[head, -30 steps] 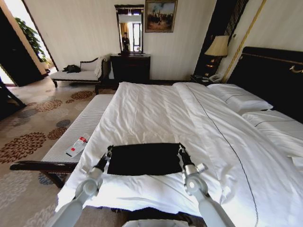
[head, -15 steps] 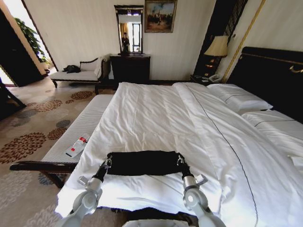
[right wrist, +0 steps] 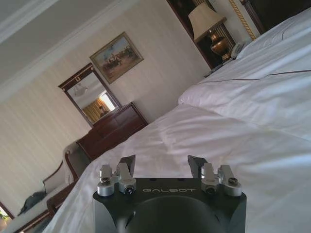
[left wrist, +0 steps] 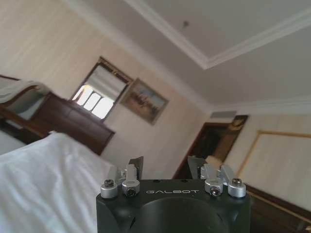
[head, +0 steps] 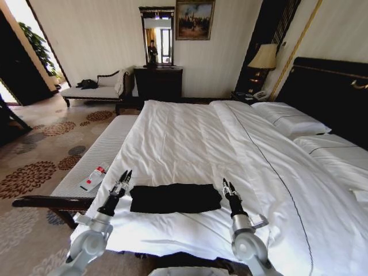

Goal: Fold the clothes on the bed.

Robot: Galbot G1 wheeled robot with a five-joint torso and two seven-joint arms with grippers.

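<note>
The clothes, a black T-shirt (head: pixel 175 198), lie folded into a narrow flat strip on the white duvet near the foot of the bed (head: pixel 190 138). Its lettering is hidden. My left gripper (head: pixel 122 179) hovers just off the strip's left end, open, holding nothing. Off the right end my right gripper (head: pixel 228 187) is open and also free of the cloth. In the left wrist view the left gripper (left wrist: pixel 166 165) points over the bed (left wrist: pixel 43 179) with its fingers apart. The right wrist view has the right gripper (right wrist: pixel 163 165) spread above the duvet (right wrist: pixel 233 126).
A cushioned bench (head: pixel 95 158) runs along the bed's left side with a small white and red item (head: pixel 94 178) on it. Pillows (head: pixel 290 118) and the dark headboard (head: pixel 328 92) are at the right. A chaise (head: pixel 95 89), dresser (head: pixel 158 80) and lamp (head: pixel 264 57) stand by the far wall.
Both grippers carried the shirt's far edge toward me, halving its depth, then let go. They now stand open and slightly outward of the strip's ends.
</note>
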